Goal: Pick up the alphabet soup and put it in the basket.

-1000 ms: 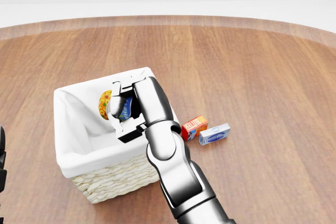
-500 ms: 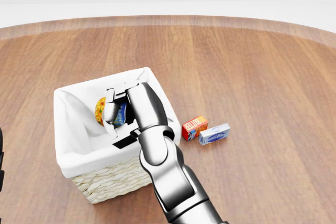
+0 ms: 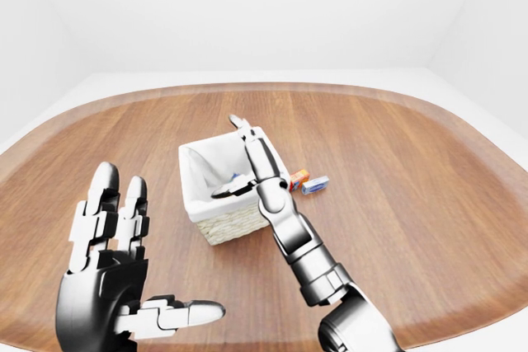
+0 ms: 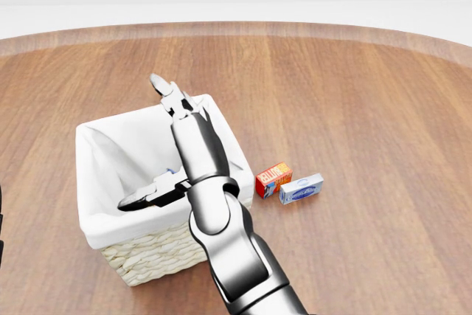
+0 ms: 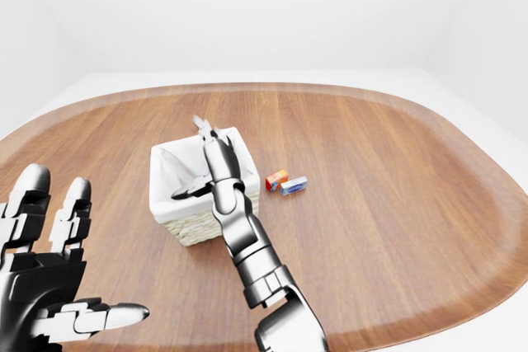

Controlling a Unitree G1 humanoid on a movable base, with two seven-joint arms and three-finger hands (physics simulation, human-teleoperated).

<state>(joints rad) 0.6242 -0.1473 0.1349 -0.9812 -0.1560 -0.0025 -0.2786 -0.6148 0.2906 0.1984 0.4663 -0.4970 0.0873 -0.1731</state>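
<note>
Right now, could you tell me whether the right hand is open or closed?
Open. In the head view the right hand hangs over the basket with one finger pointing up and the others spread low inside, gripping nothing.

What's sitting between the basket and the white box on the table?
In the head view, a small red box lies between the basket and the white box, touching or nearly touching the white one. Otherwise bare table.

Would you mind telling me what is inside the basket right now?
Inside the basket, only white lining and a small blue sliver by the open right hand show. The soup can cannot be identified; hand and arm cover that area.
</note>
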